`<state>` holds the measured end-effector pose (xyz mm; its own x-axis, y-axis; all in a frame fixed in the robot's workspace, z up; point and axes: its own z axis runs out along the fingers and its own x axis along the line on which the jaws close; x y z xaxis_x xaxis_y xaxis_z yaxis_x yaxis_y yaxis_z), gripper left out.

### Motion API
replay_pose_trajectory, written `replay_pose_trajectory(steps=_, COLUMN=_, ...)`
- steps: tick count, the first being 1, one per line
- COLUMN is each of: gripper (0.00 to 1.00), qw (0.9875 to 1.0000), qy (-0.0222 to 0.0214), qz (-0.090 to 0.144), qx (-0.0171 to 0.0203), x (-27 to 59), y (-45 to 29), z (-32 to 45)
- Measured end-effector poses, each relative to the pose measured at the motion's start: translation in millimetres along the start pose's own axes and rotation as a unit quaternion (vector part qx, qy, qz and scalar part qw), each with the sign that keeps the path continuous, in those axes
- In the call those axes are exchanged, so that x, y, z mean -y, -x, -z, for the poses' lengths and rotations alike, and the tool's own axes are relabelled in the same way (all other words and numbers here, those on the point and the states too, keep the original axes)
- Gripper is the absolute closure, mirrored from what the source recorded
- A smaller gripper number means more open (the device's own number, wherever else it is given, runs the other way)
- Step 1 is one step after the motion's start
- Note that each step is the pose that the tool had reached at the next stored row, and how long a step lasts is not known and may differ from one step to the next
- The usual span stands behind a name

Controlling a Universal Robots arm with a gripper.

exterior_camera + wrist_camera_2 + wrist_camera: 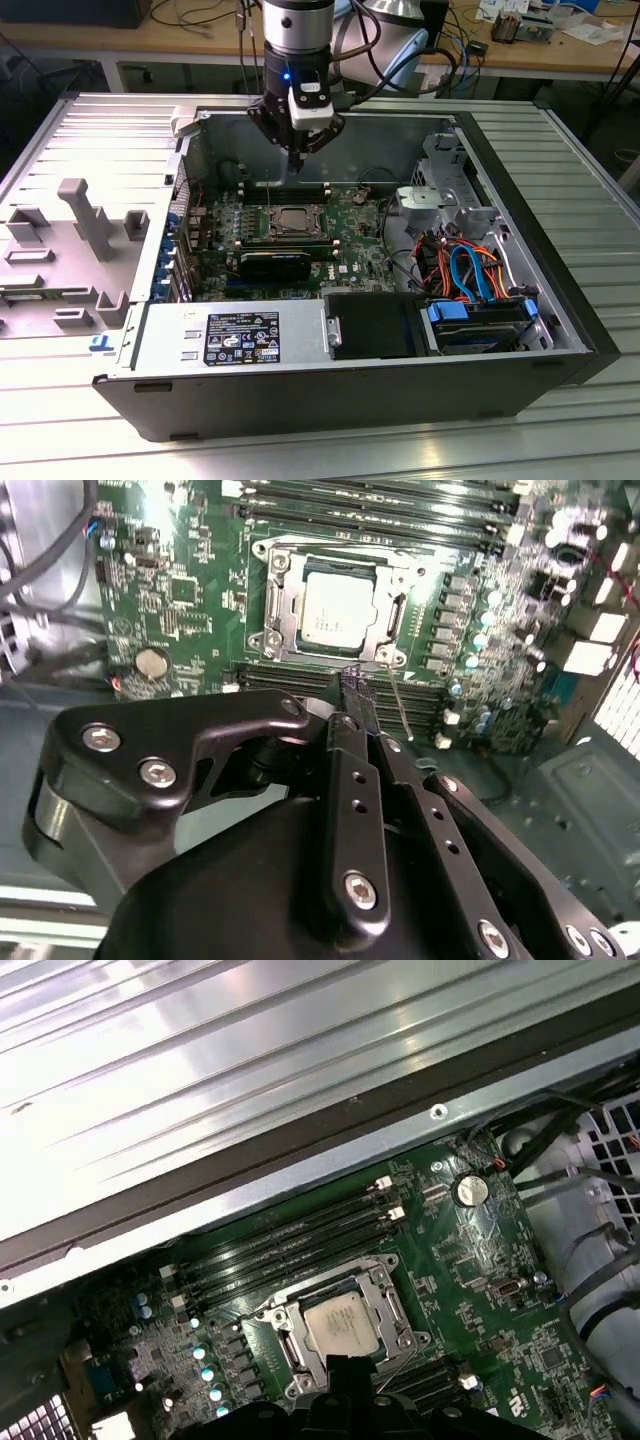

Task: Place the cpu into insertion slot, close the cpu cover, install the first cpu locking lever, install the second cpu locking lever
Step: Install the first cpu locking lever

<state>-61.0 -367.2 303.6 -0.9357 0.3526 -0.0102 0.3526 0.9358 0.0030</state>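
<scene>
One pincer (352, 685), tips together and apparently empty, hangs over the green board (180, 590) near the chip (338, 608) lying under its cover (275, 600).

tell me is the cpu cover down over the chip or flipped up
Down. In both wrist views the cpu cover lies flat around the cpu, whose silver top shows through its window.
</scene>
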Motion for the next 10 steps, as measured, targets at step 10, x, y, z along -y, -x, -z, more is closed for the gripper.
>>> replay_pose_trajectory(steps=10, gripper=0.89, qw=0.9973, qy=0.0008, qz=0.073, qx=-0.0002, x=0.0, y=0.0, z=-0.4)
